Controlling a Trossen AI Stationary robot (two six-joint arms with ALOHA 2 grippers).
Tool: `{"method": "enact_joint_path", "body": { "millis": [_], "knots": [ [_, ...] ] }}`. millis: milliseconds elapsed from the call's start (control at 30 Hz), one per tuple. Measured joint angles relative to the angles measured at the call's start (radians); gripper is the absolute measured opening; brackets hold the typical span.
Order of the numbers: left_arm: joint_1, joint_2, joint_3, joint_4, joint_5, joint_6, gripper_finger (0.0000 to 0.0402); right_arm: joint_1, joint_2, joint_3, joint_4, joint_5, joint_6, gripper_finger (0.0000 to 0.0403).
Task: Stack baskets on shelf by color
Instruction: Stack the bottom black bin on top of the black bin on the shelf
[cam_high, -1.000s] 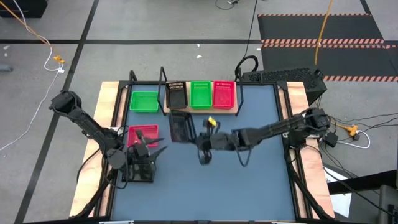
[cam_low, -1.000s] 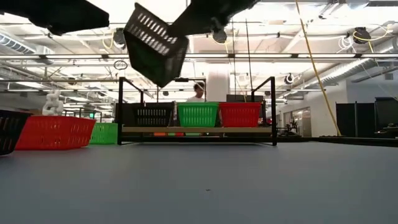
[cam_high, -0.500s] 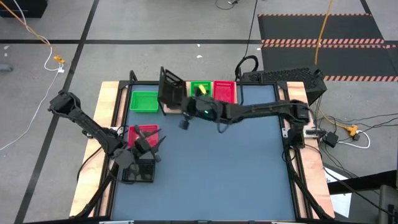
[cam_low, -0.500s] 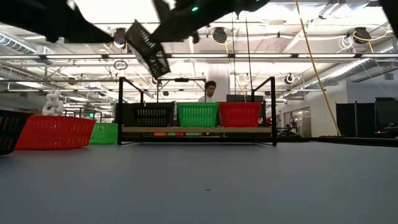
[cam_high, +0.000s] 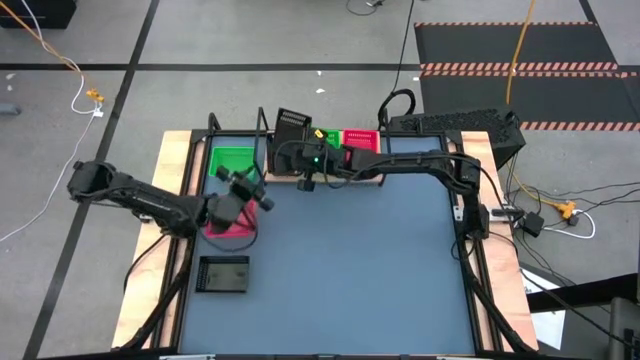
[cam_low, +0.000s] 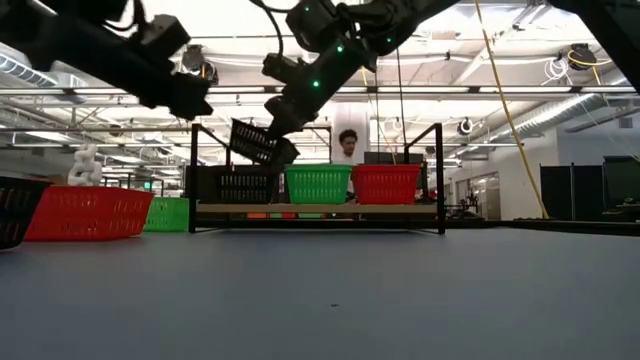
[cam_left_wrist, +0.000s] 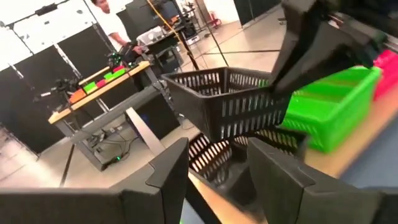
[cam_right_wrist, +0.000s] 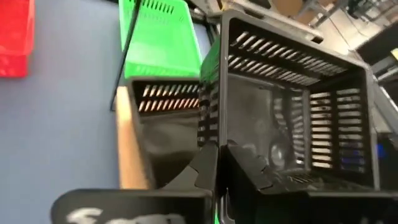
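My right gripper (cam_high: 298, 148) is shut on a black basket (cam_high: 293, 124) and holds it tilted just above another black basket (cam_low: 245, 185) at the shelf's left end (cam_low: 320, 208). A green basket (cam_low: 318, 184) and a pink-red basket (cam_low: 386, 184) stand beside that one on the board. My left gripper (cam_high: 245, 183) is open and hovers over a pink-red basket (cam_high: 230, 222) on the table's left side, touching nothing. A third black basket (cam_high: 223, 273) rests on its bottom at the near left. One more green basket (cam_high: 232, 160) sits left of the shelf. My right gripper pinches one side wall of the black basket at its rim (cam_right_wrist: 219, 134), one finger (cam_right_wrist: 249, 174) inside and the other outside. It reaches in slanting from the table's right. The basket is lifted clear and tilted, hanging over the shelf's black basket (cam_right_wrist: 168, 118).
Black wire uprights (cam_low: 193, 175) stand at the shelf's ends, close to the carried basket. A person (cam_low: 347, 145) shows in the room behind the shelf. The wide middle and right of the blue-grey tabletop (cam_high: 380, 260) hold no objects.
My right gripper has carried the black basket from mid-table toward the far edge and down, until it hangs just above the shelf's black basket. My left gripper has moved from over the near-left black basket toward the far edge, and is now above the pink-red basket.
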Motion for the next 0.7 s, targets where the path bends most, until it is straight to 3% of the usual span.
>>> {"method": "enact_joint_path", "body": {
  "millis": [233, 500, 700],
  "knots": [
    [0.131, 0.0, 0.021, 0.125, 0.202, 0.047, 0.0168, -0.024, 0.024, 0.0, -0.016, -0.124, -0.075, 0.0012],
    [0.157, 0.0, 0.107, 0.126, 0.214, 0.132, 0.0168, -0.024, 0.023, 0.0, -0.029, -0.205, -0.117, 0.0012],
    [0.135, 0.0, 0.146, 0.098, 0.214, 0.123, 0.0168, -0.026, 0.023, 0.0, -0.031, -0.2, -0.013, 0.0039]
  ]
}}
